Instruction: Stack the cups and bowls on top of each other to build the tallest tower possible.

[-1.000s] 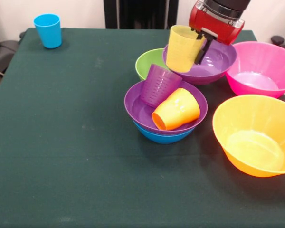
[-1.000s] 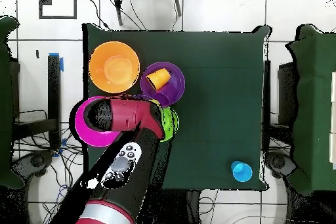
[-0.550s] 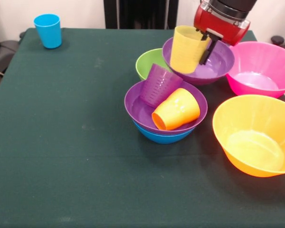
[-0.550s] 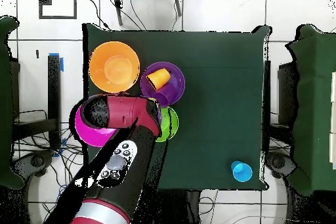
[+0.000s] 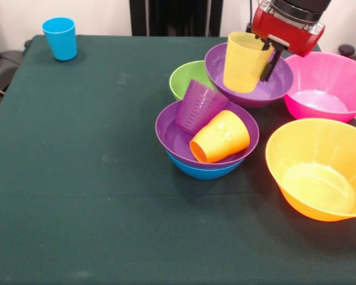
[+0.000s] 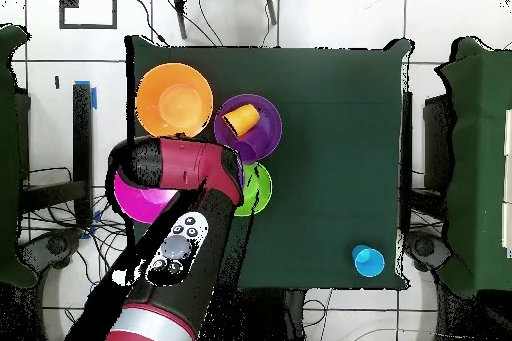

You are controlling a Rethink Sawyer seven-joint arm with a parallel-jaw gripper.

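Our gripper (image 5: 268, 58) pinches the rim of the yellow cup (image 5: 244, 62), holding it upright above the far purple bowl (image 5: 249, 76). The tower (image 5: 206, 139), a purple bowl nested in a blue one, sits nearer the camera and to the left, with purple and orange cups tipped inside.

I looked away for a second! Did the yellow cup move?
Yes. In the front view the yellow cup, held by the pincer, shifted right across the far purple bowl, toward the pink bowl.
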